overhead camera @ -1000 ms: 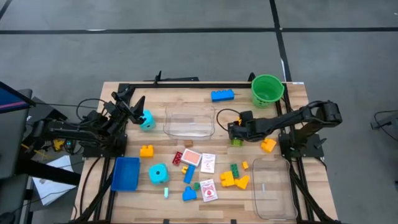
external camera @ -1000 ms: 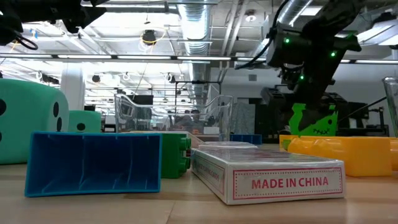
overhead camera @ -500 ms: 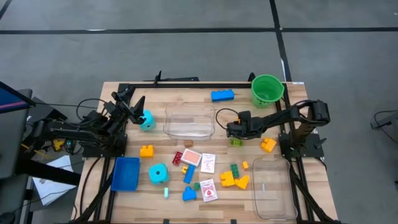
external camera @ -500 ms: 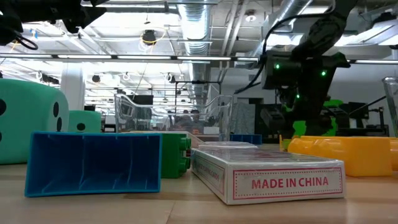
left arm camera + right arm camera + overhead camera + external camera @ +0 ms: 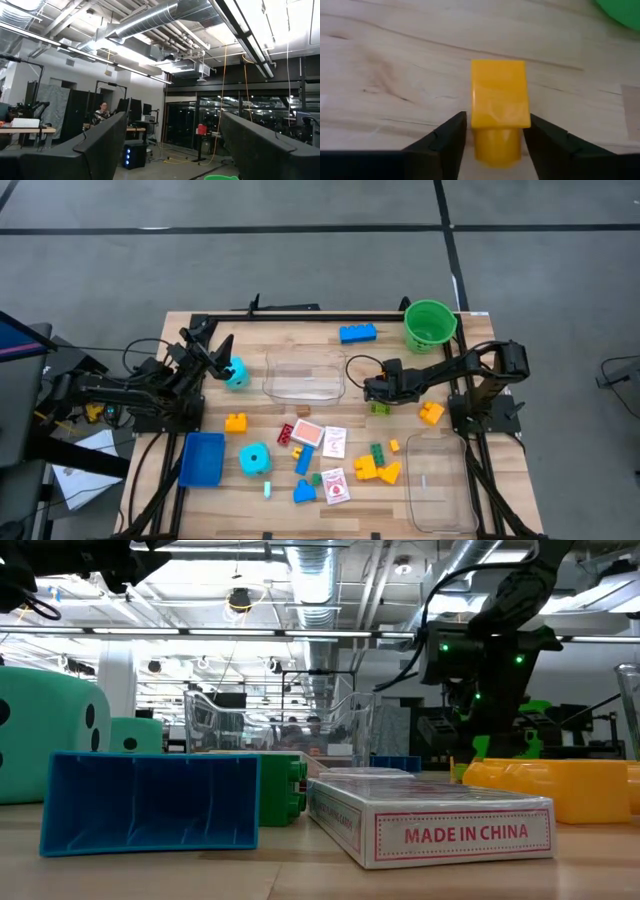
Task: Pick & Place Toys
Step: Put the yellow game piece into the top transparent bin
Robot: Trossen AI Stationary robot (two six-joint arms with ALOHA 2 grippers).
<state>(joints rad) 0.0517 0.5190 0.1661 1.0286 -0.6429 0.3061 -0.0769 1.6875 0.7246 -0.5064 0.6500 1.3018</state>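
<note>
Right pincer [image 5: 495, 140] straddles a yellow brick [image 5: 499, 107] on the table [image 5: 395, 75], fingers part-open, alongside it.

Small lime-green plastic brick [image 5: 381, 408] half hidden under right claw [image 5: 372, 390]; big teal black-dotted die [image 5: 45, 740] cut by low view's edge.

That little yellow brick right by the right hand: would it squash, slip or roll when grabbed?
Probably not squash: the yellow brick looks like hard moulded plastic with crisp edges. Its glossy faces could slip a little in the right hand. It likely won't roll, since it lies flat-sided on the wooden table.
</note>
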